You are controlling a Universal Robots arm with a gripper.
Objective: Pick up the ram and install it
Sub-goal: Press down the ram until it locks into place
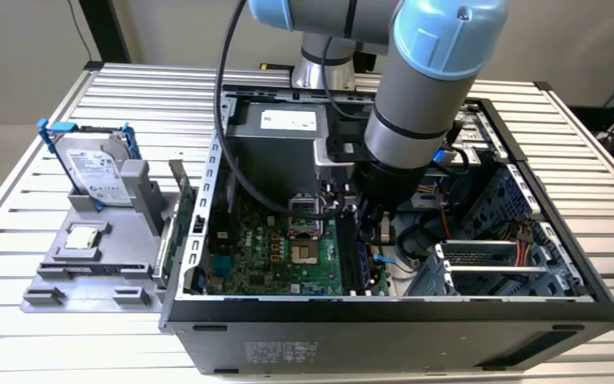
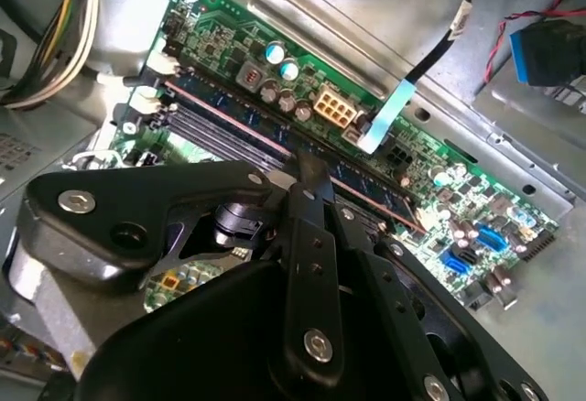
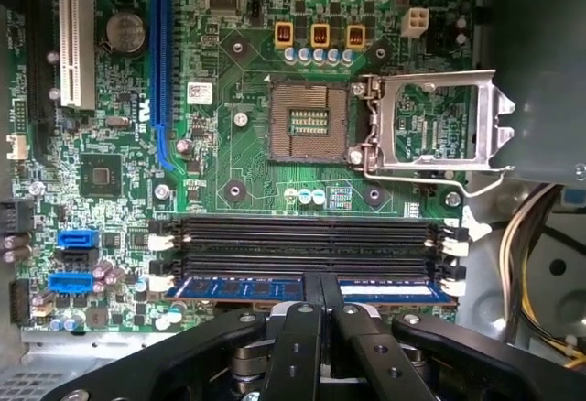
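Jaws together on the ram (image 3: 307,288), which sits in the slot nearest the motherboard (image 3: 247,163) edge. Risk, my read: uneven push leaves one end unlatched, or it tilts.

We were in a robotics lab or test workshop. An open computer case (image 1: 392,240) lay on a ribbed aluminium table (image 1: 51,336), its green motherboard (image 3: 229,145) exposed to the wrist views. A grey fixture tray (image 1: 93,272) beside it held a hard drive (image 1: 99,172), and an industrial arm (image 1: 414,104) reached down into the case.
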